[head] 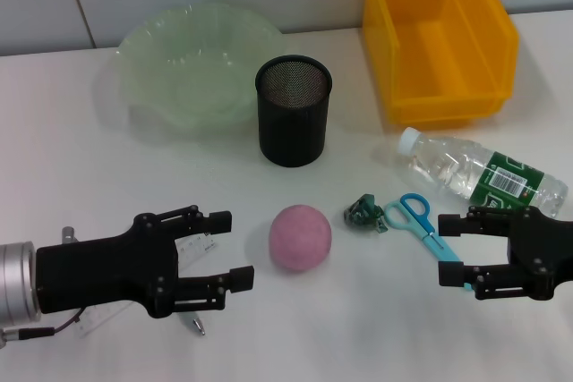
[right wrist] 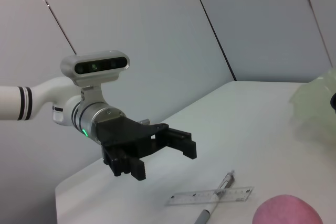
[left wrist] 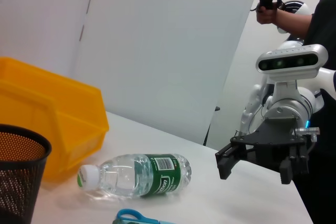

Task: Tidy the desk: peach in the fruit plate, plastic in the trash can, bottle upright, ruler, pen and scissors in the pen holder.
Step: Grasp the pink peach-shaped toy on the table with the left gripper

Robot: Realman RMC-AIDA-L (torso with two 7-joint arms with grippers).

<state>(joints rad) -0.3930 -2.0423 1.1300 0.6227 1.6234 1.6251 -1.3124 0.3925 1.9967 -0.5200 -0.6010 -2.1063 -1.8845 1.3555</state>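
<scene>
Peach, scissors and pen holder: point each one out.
peach [head: 301, 237], head view, middle of its pink top surface.
scissors [head: 413, 213], head view, on the blue handle loops.
pen holder [head: 293, 136], head view, front of its black mesh wall.

The desk [head: 107, 221] is seen from above and in front by the head view, tilted down. The left wrist view is aimed low across the desk toward 3 o'clock, where the bottle [left wrist: 137, 176] and right gripper [left wrist: 257, 163] are caught. The right wrist view is aimed toward 9 o'clock, at the left gripper [right wrist: 157, 153] and ruler [right wrist: 210, 196].
</scene>
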